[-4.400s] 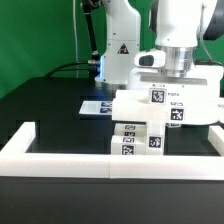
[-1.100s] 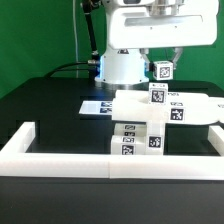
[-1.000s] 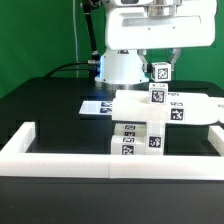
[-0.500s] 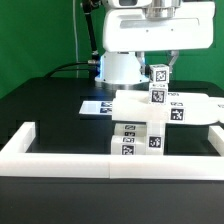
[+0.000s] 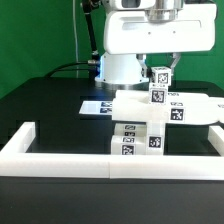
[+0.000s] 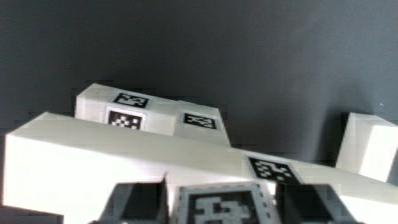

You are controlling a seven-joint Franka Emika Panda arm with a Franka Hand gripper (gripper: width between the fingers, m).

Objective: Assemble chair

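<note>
Gripper (image 5: 160, 68) pinches a tagged square post (image 5: 160, 74) above the part-built chair (image 5: 150, 115), which rests against the white rail (image 5: 110, 157). Judgement: square the post over its socket and descend straight, slowly, to avoid jamming.

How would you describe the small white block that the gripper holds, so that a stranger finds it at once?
Start at the white rail along the front of the black table, then go to the stacked white chair assembly just behind it. Directly above its top hangs the gripper, shut on the small tagged block. Unlike the other tagged parts, this block is lifted in the air.
</note>
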